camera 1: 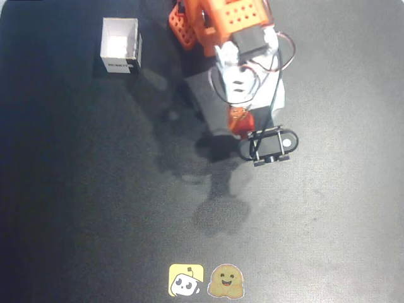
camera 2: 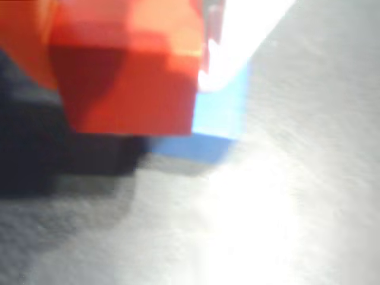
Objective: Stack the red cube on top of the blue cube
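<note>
Overhead view: the orange and white arm (camera 1: pixel 240 50) reaches down from twelve o'clock onto the dark tabletop (camera 1: pixel 95 208); its wrist camera (camera 1: pixel 268 145) sits at the low end. A red patch just under the wrist, likely the red cube (camera 1: pixel 243 121), is the only part of it visible here; the arm's body covers the rest of that spot. A white open box (camera 1: pixel 120 45) stands well apart at roughly ten o'clock from the arm's tip. Two stickers, a yellow one (camera 1: pixel 186 279) and a tan one (camera 1: pixel 226 281), lie near the tabletop's six o'clock edge, far from the work area. Wrist view: the red cube (camera 2: pixel 133 83) is large and blurred at upper left, with the blue cube (camera 2: pixel 217 116) just behind it towards four o'clock, resting on the tabletop; whether the two touch cannot be told. Orange material flanks the red cube on the left, and the fingers most likely hold it, partly closed. Glare washes out the lower middle, right of centre.
</note>
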